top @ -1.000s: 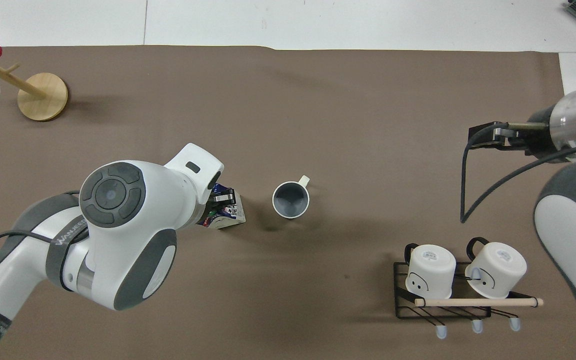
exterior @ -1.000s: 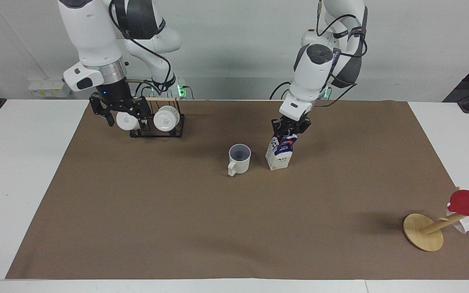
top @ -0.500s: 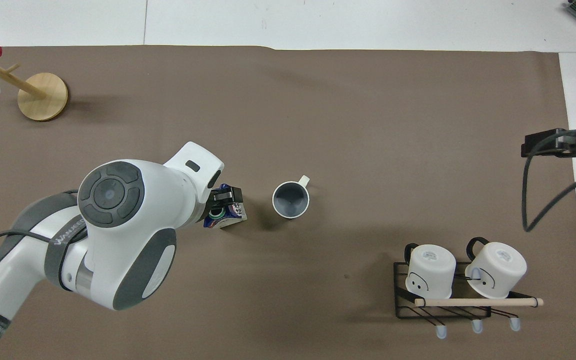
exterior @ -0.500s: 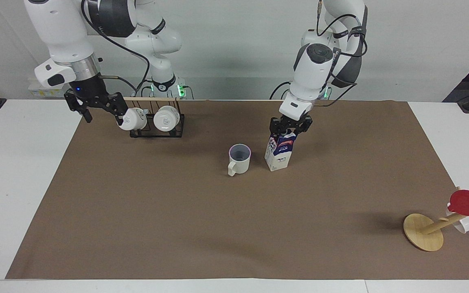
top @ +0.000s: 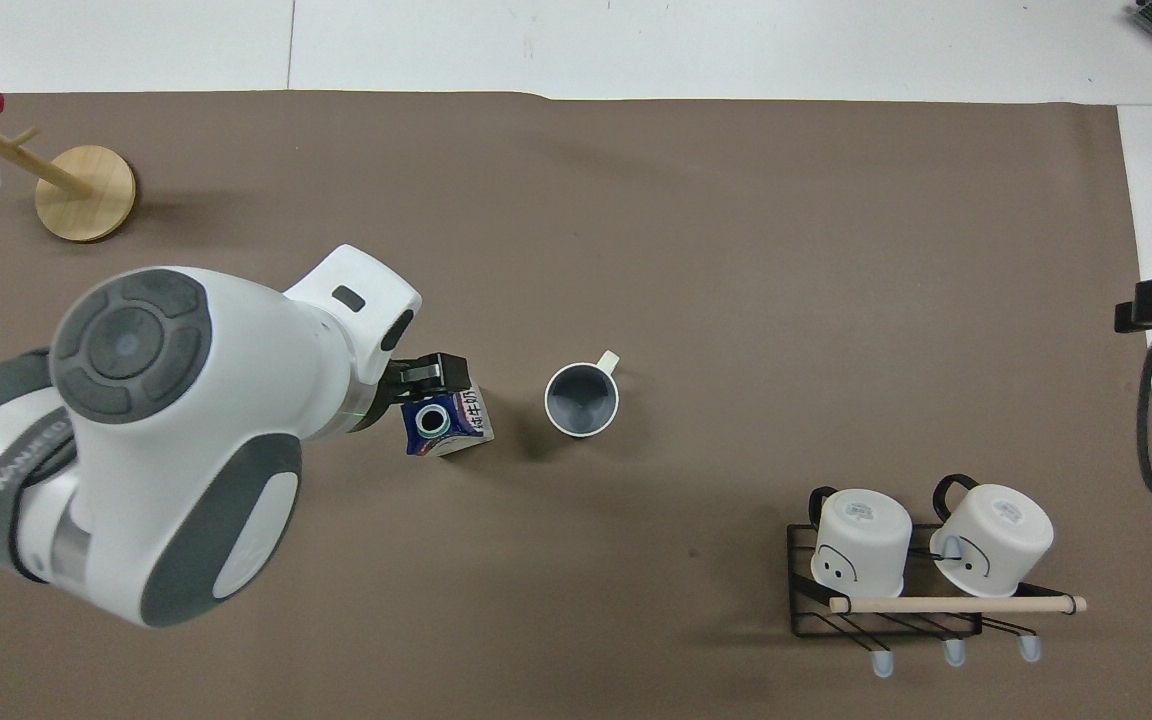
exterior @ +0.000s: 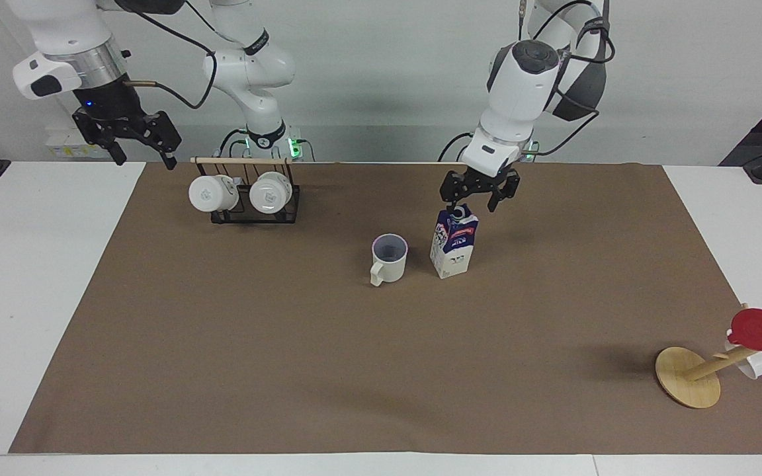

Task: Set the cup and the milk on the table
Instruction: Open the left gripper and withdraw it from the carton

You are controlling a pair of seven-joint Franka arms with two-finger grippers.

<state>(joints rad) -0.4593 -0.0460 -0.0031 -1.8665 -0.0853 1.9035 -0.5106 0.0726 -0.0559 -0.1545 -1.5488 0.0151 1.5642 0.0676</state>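
small gable-top blue-and-white milk carton (exterior: 454, 246) standing upright on the brown mat directly under the left gripper (exterior: 479, 196), jaws wide and empty; likely light, crushable card, best held across its flat sides; right gripper (exterior: 135, 142) waits open.

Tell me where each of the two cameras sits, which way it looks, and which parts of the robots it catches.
Facing view: high across the table, looking at the robots; both arms show, left gripper open over the milk, right gripper open, raised at the right arm's end of the table.
Overhead view: above the robots' end, looking steeply down; the left arm fills the lower corner.
Shared: milk, cup, mug rack, half a turn apart.
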